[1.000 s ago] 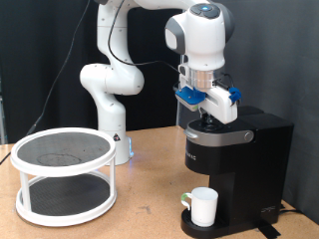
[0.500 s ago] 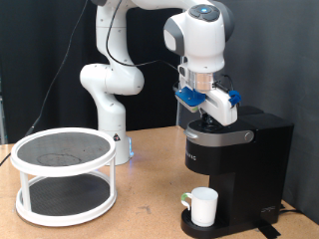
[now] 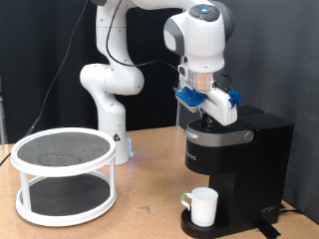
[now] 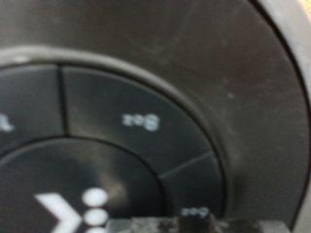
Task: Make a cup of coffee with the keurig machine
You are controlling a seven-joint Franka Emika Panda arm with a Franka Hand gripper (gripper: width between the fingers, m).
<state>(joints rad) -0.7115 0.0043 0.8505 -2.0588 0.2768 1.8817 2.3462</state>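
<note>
Pressing down at the keurig machine's [image 3: 236,149] top panel, right of centre in the exterior view: the tool [image 3: 208,118], fully shut, nothing seen held. Lid shut; cup [image 3: 203,205] already standing on the drip base, lower right. Wrist view filled by size buttons [image 4: 142,121]. No coffee visible yet.

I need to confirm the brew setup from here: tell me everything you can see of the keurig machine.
The keurig machine is a black, boxy, plastic-looking brewer, upright at the exterior view's right, lid down. The cup stands on its round drip base, under the head. The hand is down at its top; whether they touch is unclear. The wrist view shows its round button panel close up, one segment marked 8oz.
</note>
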